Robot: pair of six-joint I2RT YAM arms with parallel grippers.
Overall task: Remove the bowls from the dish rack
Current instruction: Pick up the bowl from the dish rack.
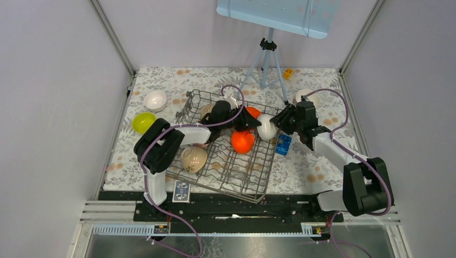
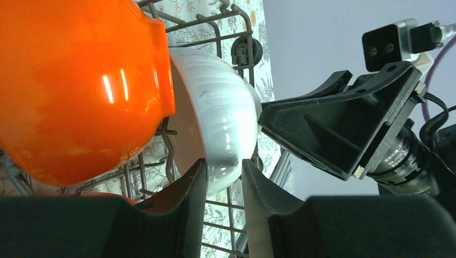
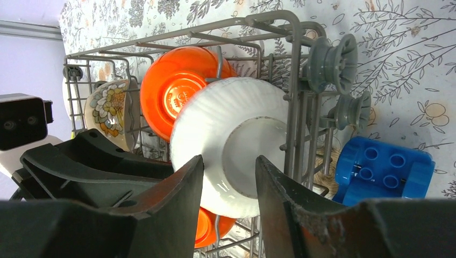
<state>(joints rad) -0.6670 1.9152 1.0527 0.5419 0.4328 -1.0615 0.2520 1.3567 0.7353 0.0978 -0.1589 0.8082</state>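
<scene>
The grey wire dish rack lies mid-table. A white ribbed bowl stands on edge at its right end, beside an orange bowl. My left gripper reaches in from the rack side. In the left wrist view its fingers straddle the white bowl's lower rim; one pad touches and a gap shows at the other. My right gripper faces the bowl's underside from outside the rack, open. Another orange bowl and a beige one also sit in the rack.
On the cloth left of the rack lie a white bowl and a lime-yellow bowl. Another white bowl is at the far right. A blue block sits just off the rack's right side. A grey tripod stands behind.
</scene>
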